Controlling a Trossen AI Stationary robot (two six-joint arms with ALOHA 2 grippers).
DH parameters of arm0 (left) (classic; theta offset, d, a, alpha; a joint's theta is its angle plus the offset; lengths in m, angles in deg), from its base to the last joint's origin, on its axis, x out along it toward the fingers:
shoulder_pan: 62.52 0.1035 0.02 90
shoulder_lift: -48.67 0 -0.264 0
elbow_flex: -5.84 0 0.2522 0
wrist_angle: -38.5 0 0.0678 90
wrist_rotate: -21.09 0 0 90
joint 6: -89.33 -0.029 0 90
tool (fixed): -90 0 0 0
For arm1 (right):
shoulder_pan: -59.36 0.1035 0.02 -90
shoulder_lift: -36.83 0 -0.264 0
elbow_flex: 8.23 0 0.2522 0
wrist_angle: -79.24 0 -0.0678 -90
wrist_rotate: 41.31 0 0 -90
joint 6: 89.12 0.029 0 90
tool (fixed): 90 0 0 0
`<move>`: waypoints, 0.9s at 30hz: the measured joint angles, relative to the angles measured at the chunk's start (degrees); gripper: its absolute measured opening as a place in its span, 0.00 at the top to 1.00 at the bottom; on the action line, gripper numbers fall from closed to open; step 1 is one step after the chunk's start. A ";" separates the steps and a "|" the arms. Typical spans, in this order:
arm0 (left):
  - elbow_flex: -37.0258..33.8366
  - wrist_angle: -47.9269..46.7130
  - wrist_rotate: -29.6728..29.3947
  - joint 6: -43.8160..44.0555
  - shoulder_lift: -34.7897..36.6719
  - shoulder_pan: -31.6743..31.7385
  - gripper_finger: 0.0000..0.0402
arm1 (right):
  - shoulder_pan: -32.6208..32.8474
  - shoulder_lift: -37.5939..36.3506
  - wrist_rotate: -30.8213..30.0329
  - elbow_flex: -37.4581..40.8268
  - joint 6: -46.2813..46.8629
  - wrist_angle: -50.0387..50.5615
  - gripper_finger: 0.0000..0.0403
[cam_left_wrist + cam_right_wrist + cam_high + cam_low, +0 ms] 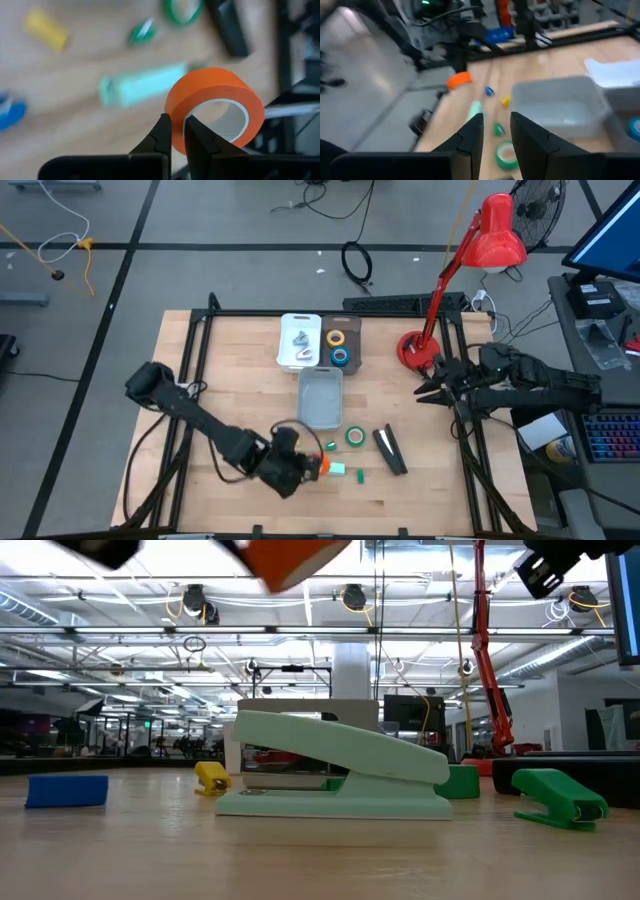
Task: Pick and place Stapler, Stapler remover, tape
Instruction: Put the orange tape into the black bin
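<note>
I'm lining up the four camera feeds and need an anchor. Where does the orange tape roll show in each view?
High view: orange tape roll at the left gripper, near the table's front edge.
Low view: top edge, left of centre, above the mint stapler.
Left wrist view: right of centre, its wall pinched between the fingers.
Right wrist view: small, left of centre.
Shared landmark: the mint stapler, showing in all four.

Bare wood L of grey tray (320, 398); green tape (355, 437), black stapler (390, 451), mint stapler (336, 470) crowd front.
</note>
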 joint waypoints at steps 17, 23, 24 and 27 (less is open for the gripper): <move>0.02 31.98 -6.99 -46.82 1.71 19.55 0.94 | 0.12 9.20 11.56 11.41 10.35 -37.59 0.78; 0.02 36.98 1.67 -54.70 1.71 25.47 0.94 | 0.07 12.32 8.60 11.57 10.19 -42.53 0.66; 0.02 37.28 2.59 -55.67 1.71 26.22 0.94 | 0.05 12.79 7.67 11.57 9.85 -42.83 0.63; 0.02 38.75 6.33 -57.43 1.69 28.13 0.94 | 0.04 14.29 4.08 11.57 8.03 -43.89 0.54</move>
